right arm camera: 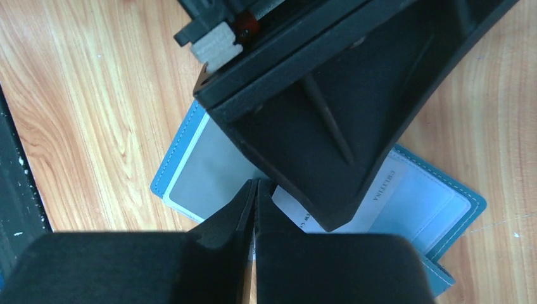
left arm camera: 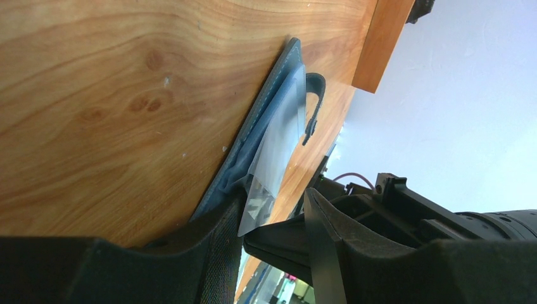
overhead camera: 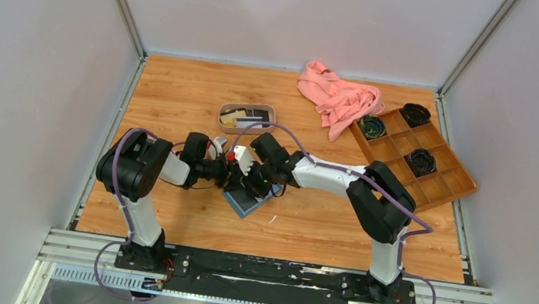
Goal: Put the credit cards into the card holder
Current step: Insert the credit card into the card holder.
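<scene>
— Which step is this?
— Loading the wallet (right arm camera: 201, 166), I think. It lies open on the table between the arms. The left claw (left arm camera: 276, 204) stands partly open astride its edge. The right claw (right arm camera: 255, 187) is pinched shut over the inside, and I can't tell whether it holds a card.
— Next?
— Probably a flat, straight slide into a pocket. More cards (overhead camera: 237, 118) sit in the tray (overhead camera: 272, 113).

The table (overhead camera: 180, 94) was smooth, varnished wood. The wallet (right arm camera: 430, 202) looked like matt stitched leather with a clear glossy plastic window (left arm camera: 278, 139). The left fingers (left arm camera: 218, 247) were matt black, finely textured.
</scene>
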You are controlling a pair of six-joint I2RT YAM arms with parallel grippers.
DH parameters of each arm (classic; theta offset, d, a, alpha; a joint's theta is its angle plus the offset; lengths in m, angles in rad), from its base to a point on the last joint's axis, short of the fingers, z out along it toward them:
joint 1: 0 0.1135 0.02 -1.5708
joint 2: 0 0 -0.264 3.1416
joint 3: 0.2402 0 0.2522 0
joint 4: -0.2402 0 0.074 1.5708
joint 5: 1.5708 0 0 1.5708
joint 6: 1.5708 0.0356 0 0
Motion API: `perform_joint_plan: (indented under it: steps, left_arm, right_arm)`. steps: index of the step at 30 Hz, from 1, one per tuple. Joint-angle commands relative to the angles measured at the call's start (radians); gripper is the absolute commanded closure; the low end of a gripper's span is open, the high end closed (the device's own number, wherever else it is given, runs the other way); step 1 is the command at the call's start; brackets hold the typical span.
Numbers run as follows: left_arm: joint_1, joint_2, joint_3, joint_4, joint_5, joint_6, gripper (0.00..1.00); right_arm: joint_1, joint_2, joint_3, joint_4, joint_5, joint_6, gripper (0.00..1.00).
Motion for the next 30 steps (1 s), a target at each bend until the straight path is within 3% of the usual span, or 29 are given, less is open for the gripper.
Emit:
perform_joint_plan:
  steps: [1, 12, 22, 26, 30]
  left_arm:
    - [-0.005, 0.041, -0.035, -0.083, -0.099, 0.069, 0.53]
    - [-0.005, 0.054, -0.035, -0.083, -0.096, 0.075, 0.53]
    - [-0.004, 0.066, -0.032, -0.082, -0.096, 0.078, 0.52]
    - [-0.004, 0.049, -0.029, -0.082, -0.092, 0.074, 0.52]
    - [-0.004, -0.005, -0.027, -0.082, -0.087, 0.058, 0.51]
  right_arm:
    - [0.023, 0.030, 0.003, 0.004, 0.059, 0.030, 0.97]
    - [0.023, 0.015, 0.012, -0.004, 0.329, 0.015, 0.97]
    - [0.008, 0.015, 0.015, -0.007, 0.456, -0.007, 0.98]
    - [-0.009, -0.009, 0.015, -0.016, 0.431, -0.017, 0.98]
    - [-0.034, -0.081, 0.018, -0.064, 0.220, -0.067, 0.88]
